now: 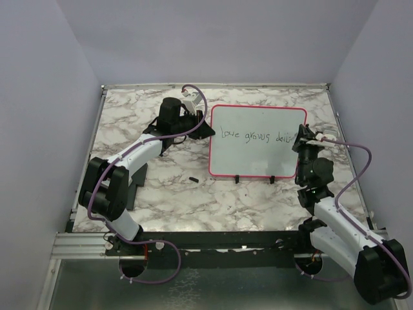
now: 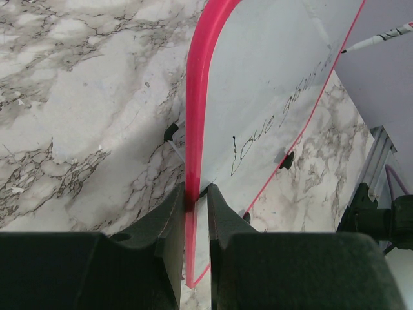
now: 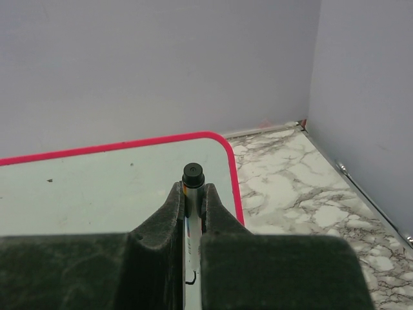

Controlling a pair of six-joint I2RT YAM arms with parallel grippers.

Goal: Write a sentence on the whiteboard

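Observation:
The whiteboard [image 1: 258, 152] stands upright on the marble table, with a pink frame and two black clips [image 1: 237, 179] on its lower edge. The sentence [image 1: 255, 136] runs across it and reads about "Love grows dail". My left gripper [image 1: 205, 128] is shut on the board's left frame edge; the left wrist view shows the jaws [image 2: 195, 201] pinching the pink rim [image 2: 193, 129]. My right gripper [image 1: 301, 137] is at the right end of the writing, shut on a white marker [image 3: 193, 175] whose tip is on the board [image 3: 97, 187].
A small black cap [image 1: 192, 177] lies on the table left of the board's lower corner. A dark flat pad [image 1: 137, 184] sits under the left arm. Grey walls enclose the table on three sides, and a metal rail [image 1: 213, 240] runs along the front.

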